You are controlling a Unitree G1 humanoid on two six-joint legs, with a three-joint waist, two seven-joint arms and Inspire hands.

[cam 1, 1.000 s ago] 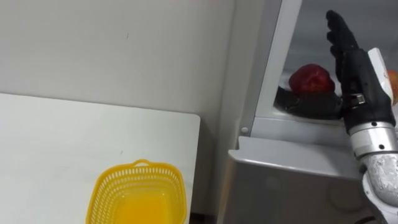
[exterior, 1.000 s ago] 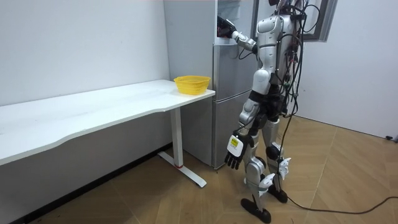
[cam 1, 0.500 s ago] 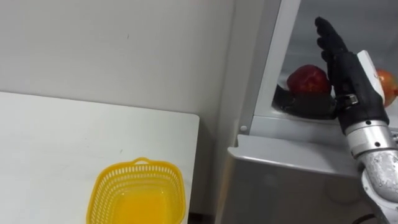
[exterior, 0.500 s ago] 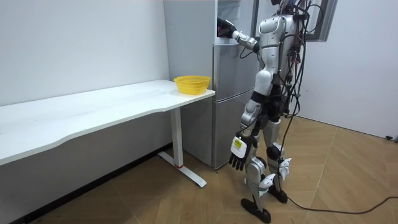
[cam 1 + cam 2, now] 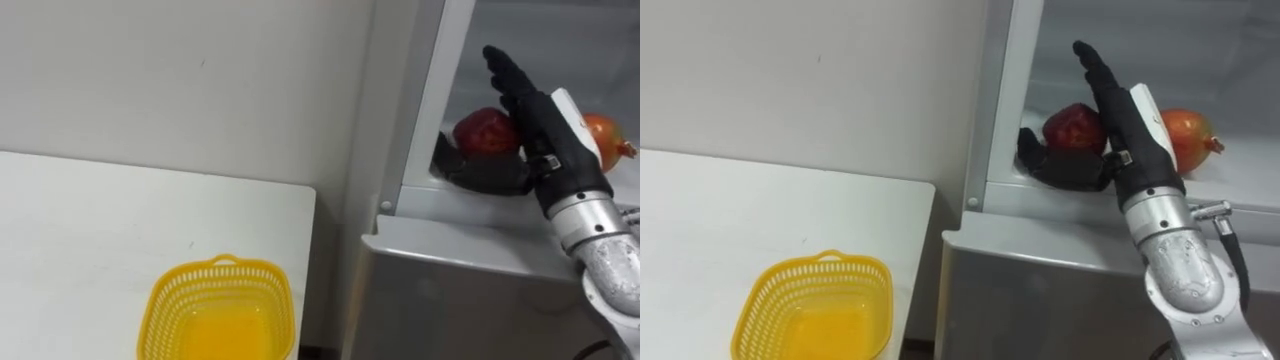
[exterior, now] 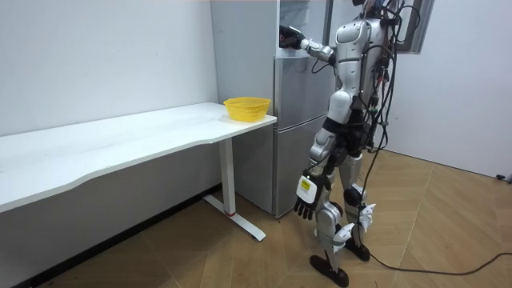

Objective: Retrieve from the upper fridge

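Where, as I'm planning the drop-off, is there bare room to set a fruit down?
The white table is bare left of and behind the yellow basket, itself empty. The fridge shelf is crowded at its front left, where the open right hand reaches by the dark red fruit and the pomegranate.

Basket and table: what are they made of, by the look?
Basket: likely moulded plastic, bright yellow and slightly glossy. Its walls are an even lattice of small holes under a smooth rim. Table: white matte top, probably laminate or painted board, since it is flat and uniform with no grain showing. Its core can't be told.
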